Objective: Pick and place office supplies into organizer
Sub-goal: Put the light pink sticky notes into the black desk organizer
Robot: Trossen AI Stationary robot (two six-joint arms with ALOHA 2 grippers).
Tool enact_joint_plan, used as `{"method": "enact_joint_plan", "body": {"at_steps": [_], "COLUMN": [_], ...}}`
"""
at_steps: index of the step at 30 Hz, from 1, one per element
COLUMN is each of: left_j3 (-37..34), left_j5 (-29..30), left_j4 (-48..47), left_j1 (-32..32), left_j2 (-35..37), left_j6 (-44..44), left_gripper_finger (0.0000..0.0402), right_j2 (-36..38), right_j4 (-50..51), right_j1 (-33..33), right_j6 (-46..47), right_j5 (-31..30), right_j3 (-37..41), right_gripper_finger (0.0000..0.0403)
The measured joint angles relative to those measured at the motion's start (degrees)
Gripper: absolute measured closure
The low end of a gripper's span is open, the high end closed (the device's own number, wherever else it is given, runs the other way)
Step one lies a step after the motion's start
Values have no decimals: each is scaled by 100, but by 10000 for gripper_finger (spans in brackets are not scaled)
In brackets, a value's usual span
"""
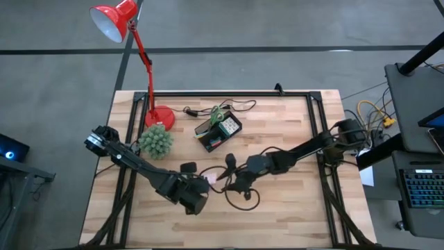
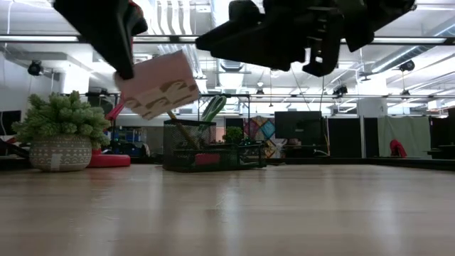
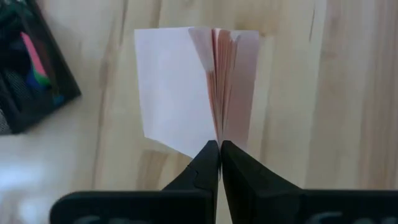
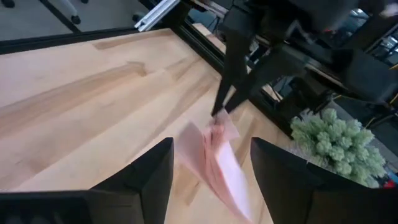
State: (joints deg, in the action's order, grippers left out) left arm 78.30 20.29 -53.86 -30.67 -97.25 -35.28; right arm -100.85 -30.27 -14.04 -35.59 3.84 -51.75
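While clamped at one corner between the pressed-together fingers [image 3: 205,163] of the left gripper [image 3: 219,149], hangs the pink pad [image 3: 186,87] clear of the table [image 1: 291,201], tilted, pages fanning. Seen from above, sits at about 7 o'clock from table centre, just at 9 o'clock of the right gripper [image 1: 225,182]. Through the right wrist camera, lies between and just beyond the spread right fingers [image 4: 146,171], untouched by either. From table height, floats high with the left gripper [image 2: 117,43] on its upper corner and the pad [image 2: 158,84] angled downward. Farther off, at 12 o'clock of the pad, stands the black organizer [image 1: 218,132], already holding green scissors [image 1: 218,114] and small coloured pieces. At 10 o'clock, a potted plant [image 1: 155,142] beside the red lamp [image 1: 118,21].
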Motion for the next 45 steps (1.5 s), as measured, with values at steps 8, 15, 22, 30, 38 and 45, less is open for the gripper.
{"method": "enact_joint_plan", "body": {"at_steps": [8,15,22,30,38,45], "left_j3": [0,0,86,212,224,203], "left_j5": [265,427,427,425,425,420], "left_j4": [552,755,777,861,887,788], "left_j1": [82,124,173,181,181,221], "left_j2": [0,2,0,0,0,0], "left_j6": [594,924,1089,1322,1220,882], "left_gripper_finger": [401,401,401,402,402,376], "right_j2": [-158,-158,-158,-158,-158,-158], "right_j4": [6,51,139,276,366,601], "right_j1": [2,4,4,0,-23,-118], "right_j6": [-44,108,242,102,-168,-201], "right_j5": [-271,-444,-626,-837,-844,-1605], "right_j3": [-186,-174,-170,-166,-159,-159], "right_gripper_finger": [199,199,208,297,388,389]}}
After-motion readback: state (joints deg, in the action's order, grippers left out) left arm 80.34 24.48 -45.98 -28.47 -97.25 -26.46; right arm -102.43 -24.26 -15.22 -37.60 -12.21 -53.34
